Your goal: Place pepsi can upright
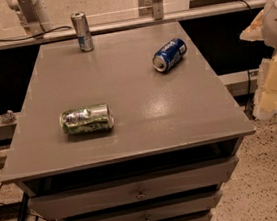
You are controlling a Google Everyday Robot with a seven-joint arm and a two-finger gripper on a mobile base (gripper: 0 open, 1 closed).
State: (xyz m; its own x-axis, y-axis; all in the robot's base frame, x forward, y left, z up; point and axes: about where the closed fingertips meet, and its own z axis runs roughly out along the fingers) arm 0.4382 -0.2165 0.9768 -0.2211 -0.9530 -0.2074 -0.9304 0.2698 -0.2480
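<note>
The pepsi can (169,55), dark blue with white lettering, lies on its side on the grey tabletop (143,112), towards the back right. Its silver end faces the front left. My gripper is partly in view. Its white and cream bulk shows at the right edge, beside the table and apart from the can.
A green-and-silver can (86,119) lies on its side at the front left. A tall slim silver can (82,31) stands upright at the back left edge. The table is a cabinet with drawers (138,193) below. A rail and posts run behind it.
</note>
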